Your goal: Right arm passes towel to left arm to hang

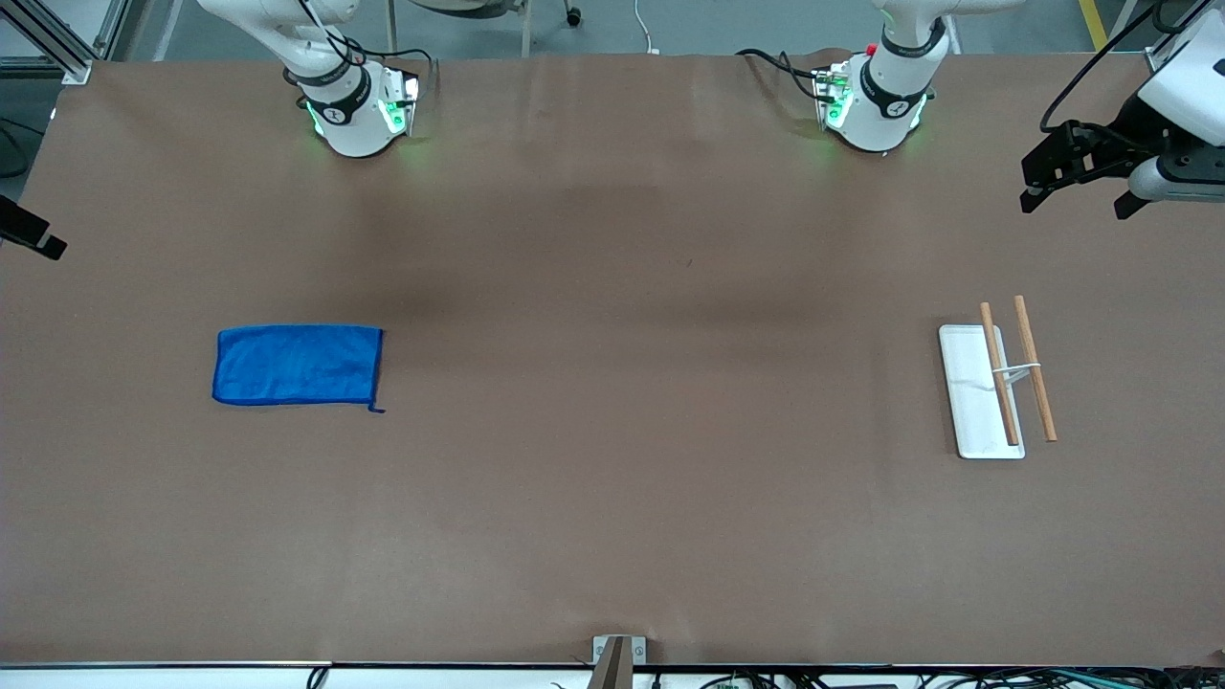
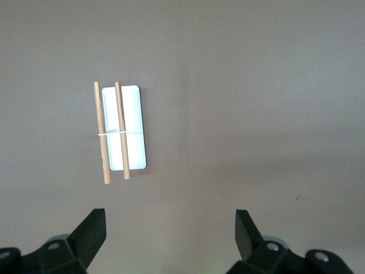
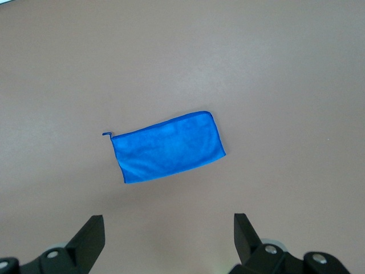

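Toward the right arm's end of the table [image 1: 612, 536], the towel [image 1: 298, 366] lies flat and spread out as a blue rectangle with a darker stitched hem, its long sides running along the table's length. A small tag or loop sticks out from one corner, the corner nearer the front camera and on the side facing the left arm's end. Nothing touches the towel; bare brown tabletop surrounds it on every side.

High over the towel hangs the right gripper [image 3: 169, 240], whose wrist view looks straight down on the cloth [image 3: 166, 146]. Its two black fingers [image 3: 91, 234] stand wide apart with nothing between them. In the front view only a dark part of that arm shows at the edge of the picture, up in the air at the right arm's end.

Well apart from the towel, at the left arm's end of the table, sits a white tray [image 1: 968, 402] carrying a rack of two wooden rods [image 1: 1035, 367] joined by a thin white crosspiece; one rod runs over the tray, the other over the tabletop just beside it.

Over that end of the table hovers the left gripper [image 1: 1077, 201], also raised. Its jaws are spread wide and hold nothing, and its wrist view shows the tray [image 2: 132, 103] and rods [image 2: 101, 132] below.
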Controlling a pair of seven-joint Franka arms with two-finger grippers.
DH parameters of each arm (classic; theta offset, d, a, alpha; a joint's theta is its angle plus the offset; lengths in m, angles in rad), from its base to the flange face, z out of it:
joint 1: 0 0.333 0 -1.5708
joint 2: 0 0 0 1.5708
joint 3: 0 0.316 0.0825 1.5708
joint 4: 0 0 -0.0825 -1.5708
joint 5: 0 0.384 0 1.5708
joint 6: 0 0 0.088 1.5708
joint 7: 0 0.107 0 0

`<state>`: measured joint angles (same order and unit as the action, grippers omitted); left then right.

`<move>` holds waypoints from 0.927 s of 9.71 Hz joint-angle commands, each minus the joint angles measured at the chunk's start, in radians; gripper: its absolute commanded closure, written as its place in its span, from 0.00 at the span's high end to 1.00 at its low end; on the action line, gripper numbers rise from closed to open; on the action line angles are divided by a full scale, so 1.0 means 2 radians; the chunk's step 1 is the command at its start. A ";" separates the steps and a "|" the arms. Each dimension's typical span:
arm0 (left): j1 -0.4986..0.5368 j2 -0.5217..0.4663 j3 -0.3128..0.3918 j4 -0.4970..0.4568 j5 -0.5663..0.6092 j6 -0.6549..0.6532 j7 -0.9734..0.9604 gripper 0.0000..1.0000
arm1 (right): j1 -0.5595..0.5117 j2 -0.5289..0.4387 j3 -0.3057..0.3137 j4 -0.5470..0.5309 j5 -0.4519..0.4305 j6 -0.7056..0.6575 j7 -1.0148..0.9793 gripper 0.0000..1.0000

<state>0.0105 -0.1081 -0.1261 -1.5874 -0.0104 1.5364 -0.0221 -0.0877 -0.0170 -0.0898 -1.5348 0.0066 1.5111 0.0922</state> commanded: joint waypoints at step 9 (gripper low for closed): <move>0.005 0.016 -0.001 -0.001 0.011 -0.010 0.010 1.00 | 0.025 0.008 0.000 -0.163 -0.010 0.114 -0.041 1.00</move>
<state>0.0154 -0.0977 -0.1247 -1.5856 0.0079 1.5310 -0.0201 -0.0689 0.0014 -0.0883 -1.7166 0.0041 1.6228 0.0150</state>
